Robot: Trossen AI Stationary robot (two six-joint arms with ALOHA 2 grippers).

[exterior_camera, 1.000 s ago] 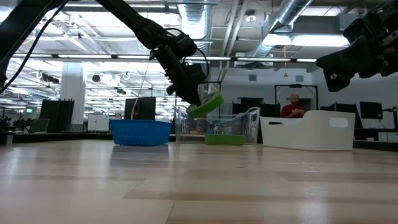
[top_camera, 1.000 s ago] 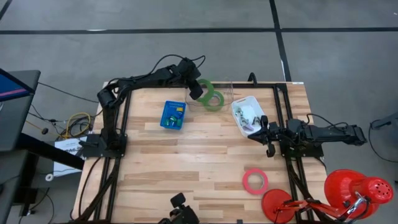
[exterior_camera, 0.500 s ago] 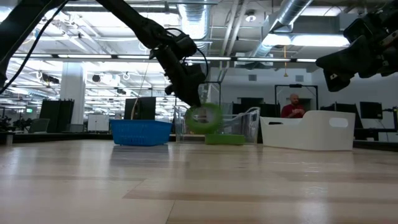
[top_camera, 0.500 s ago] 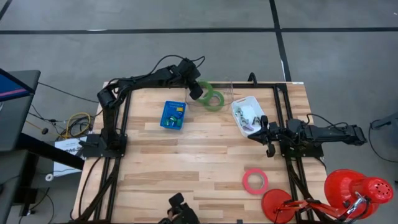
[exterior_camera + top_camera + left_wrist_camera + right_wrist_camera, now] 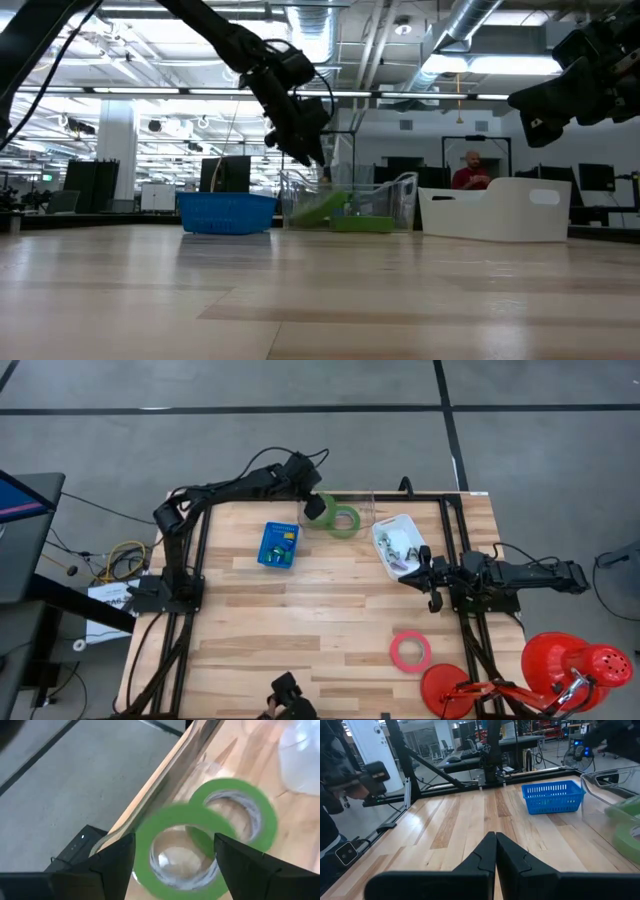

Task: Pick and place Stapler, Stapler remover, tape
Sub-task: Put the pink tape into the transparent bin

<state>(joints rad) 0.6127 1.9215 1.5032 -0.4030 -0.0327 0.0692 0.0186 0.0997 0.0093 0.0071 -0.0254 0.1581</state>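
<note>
My left gripper [image 5: 318, 508] hangs open over the clear container [image 5: 352, 500] at the table's far edge, touching nothing. Below its fingers one green tape roll [image 5: 150, 834] lies tilted inside the container, its edge resting on a second green roll [image 5: 264, 806]; the low view shows it leaning [image 5: 322, 208]. A pinkish-red tape roll [image 5: 410, 650] lies flat near the table's near right. My right gripper [image 5: 495, 851] is shut and held level at the right side [image 5: 428, 572]. The small items in the baskets are too small to tell a stapler or stapler remover.
A blue basket [image 5: 279, 545] with small items stands left of the container, and a white tray [image 5: 397, 545] with small items stands to its right. Red round objects [image 5: 560, 665] sit off the near right corner. A person [image 5: 470, 172] is in the room behind.
My left gripper has opened and let go of the green tape roll without moving away. The roll has dropped from the fingers into the clear container and now leans on the other green roll.
</note>
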